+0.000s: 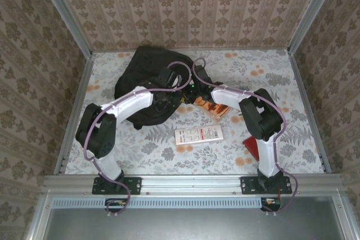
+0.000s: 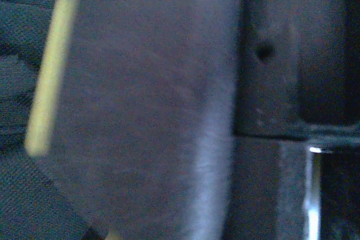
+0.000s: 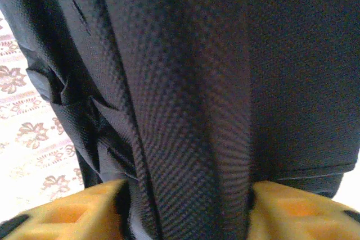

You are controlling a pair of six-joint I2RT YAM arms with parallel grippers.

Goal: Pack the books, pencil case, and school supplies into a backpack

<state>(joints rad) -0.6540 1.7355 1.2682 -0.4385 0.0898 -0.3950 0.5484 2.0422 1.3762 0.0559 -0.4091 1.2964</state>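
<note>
Black backpack (image 3: pixel 185 82) fold between the right end effector's (image 3: pixel 188 220) yellow fingers (image 3: pixel 79 214); left end effector (image 1: pixel 170 91) clenched

We cannot read the white card's (image 1: pixel 198 135) print. The right arm (image 1: pixel 264 119) hides part of the orange book (image 1: pixel 217 109); up close, the backpack (image 3: pixel 185 82) runs off every edge.

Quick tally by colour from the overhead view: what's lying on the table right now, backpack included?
Black: 1, the backpack
Orange: 1, the book
White with red print: 1, a flat pack
Red: 1, a flat item partly hidden by the right arm
Total: 4
</note>
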